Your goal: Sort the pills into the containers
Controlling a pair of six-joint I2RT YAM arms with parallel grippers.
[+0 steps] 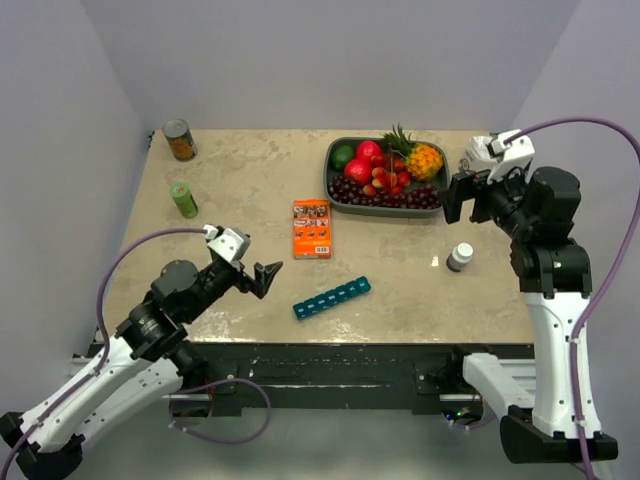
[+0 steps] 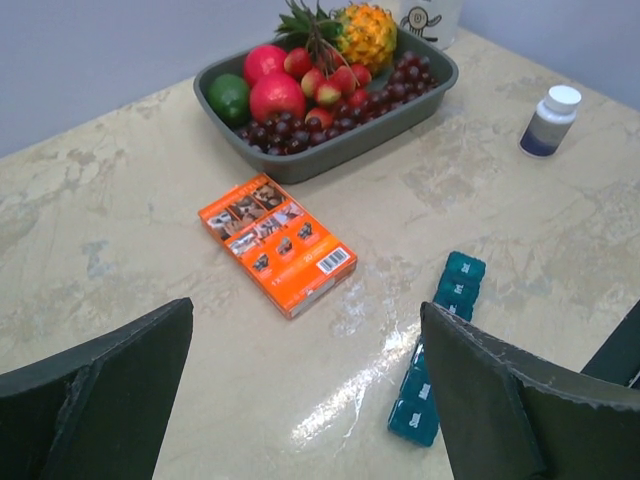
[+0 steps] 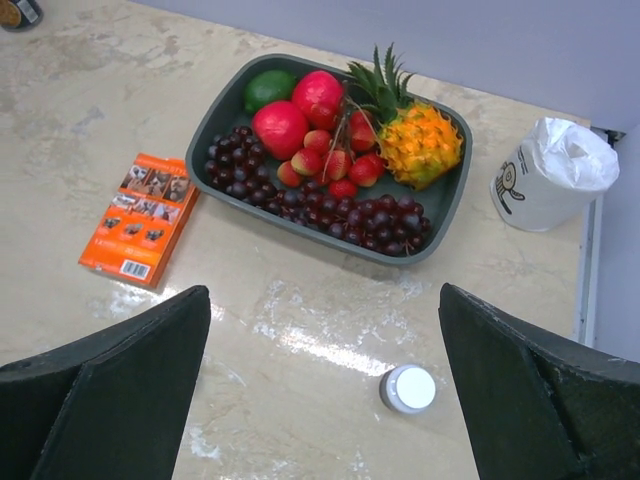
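Over the beige marble-look table (image 1: 230,180), the top camera showed the long teal plastic pill-organiser strip (image 1: 332,297) lying slantwise near the front edge, every lid down as far as could be told. The left gripper (image 1: 265,277) hovered just beside its near-left end, jaws spread wide, nothing between them. Far right, the right gripper (image 1: 462,198) hung high near the dark grey fruit tray (image 1: 334,185), also spread and empty, with the small white bottle with a blue-purple label (image 1: 460,257) standing below it. The flat orange box (image 1: 312,228) lay between tray and strip.

From the left wrist, the left gripper (image 2: 305,320) was gaping and held nothing; the strip (image 2: 455,290) ran down beside its right finger, partly hidden by it. Box (image 2: 278,243), tray (image 2: 325,165) and capped bottle (image 2: 549,120) sat beyond.

From the right wrist, the right gripper (image 3: 325,300) was tilted far from vertical, wide apart, and the bottle's white cap (image 3: 408,388) showed between the fingers but well below.

No loose pills could be made out anywhere, so none looked sorted. This read as the opening step: the approach. Next, I'd judge, the right arm needed to descend squarely around the bottle while the left steadied the strip or lifted a lid.
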